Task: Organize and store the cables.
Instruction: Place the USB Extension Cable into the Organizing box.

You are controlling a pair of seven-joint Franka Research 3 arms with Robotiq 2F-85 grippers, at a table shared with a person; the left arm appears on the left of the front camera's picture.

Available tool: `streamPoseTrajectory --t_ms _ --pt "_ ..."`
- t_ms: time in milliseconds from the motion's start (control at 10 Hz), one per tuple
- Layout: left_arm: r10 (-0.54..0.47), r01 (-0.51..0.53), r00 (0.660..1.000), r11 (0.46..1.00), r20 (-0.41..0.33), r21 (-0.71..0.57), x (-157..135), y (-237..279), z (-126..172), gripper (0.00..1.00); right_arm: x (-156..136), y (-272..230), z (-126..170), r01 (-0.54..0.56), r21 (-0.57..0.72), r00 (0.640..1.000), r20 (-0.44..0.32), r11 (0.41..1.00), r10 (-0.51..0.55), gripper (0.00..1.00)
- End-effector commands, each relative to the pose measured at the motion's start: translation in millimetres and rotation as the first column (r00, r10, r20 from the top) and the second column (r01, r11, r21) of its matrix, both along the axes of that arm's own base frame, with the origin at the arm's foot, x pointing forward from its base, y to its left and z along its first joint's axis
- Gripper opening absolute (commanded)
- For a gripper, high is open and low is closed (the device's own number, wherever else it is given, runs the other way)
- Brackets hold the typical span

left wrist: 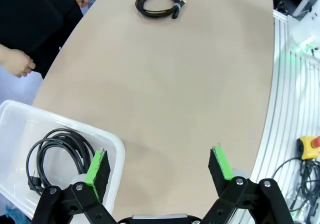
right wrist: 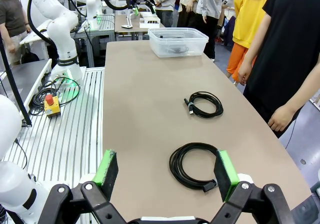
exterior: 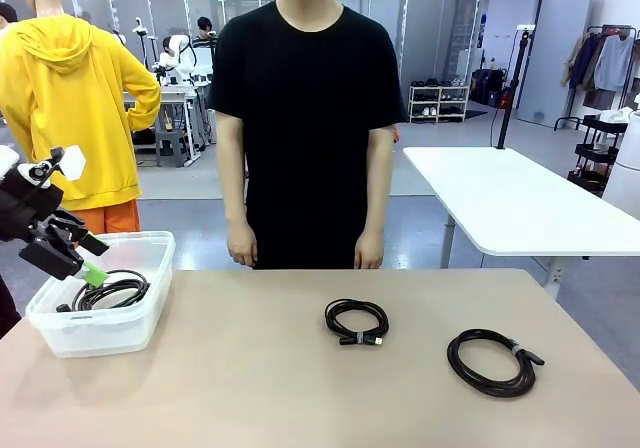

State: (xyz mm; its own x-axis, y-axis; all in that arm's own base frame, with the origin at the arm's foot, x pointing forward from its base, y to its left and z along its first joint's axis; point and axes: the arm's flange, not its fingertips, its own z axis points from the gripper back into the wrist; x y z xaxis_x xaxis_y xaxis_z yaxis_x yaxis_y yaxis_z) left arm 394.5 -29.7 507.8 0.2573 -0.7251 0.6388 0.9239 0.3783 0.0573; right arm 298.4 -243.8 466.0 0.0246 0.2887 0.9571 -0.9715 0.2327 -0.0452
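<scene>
Black cables (exterior: 357, 322) lie coiled; thicker coil (exterior: 492, 362), plug apparently pointing right

Your left gripper (left wrist: 157, 160) and right gripper (right wrist: 165, 165) show black linkage fingers (left wrist: 102, 171), green pads (right wrist: 226, 168) and silver pivot screws (left wrist: 79, 187). The person (exterior: 306, 88) wears a black short-sleeved T-shirt (exterior: 300, 168).

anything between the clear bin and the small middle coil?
No, just bare tabletop between the clear bin and the small coil. The front and left wrist views both show it.
</scene>
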Motion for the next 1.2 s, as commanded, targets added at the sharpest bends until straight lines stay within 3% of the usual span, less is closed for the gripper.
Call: streamPoseTrajectory --t_ms 0,800,1100 --pt "-0.005 0.005 1.000 1.000 -0.012 0.010 4 0 4 1.00 -1 1 0 -0.005 0.010 1.000 0.022 1.000 0.005 0.99" --pt "0.000 0.000 1.000 1.000 -0.001 0.000 0 0 0 1.00 -1 1 0 -0.005 0.010 1.000 0.022 1.000 0.005 0.99" --pt "-0.236 0.236 0.972 0.972 -0.003 0.011 -1 -37 26 1.00 -4 9 3 -0.010 -0.031 1.000 0.021 0.999 0.011 0.99"
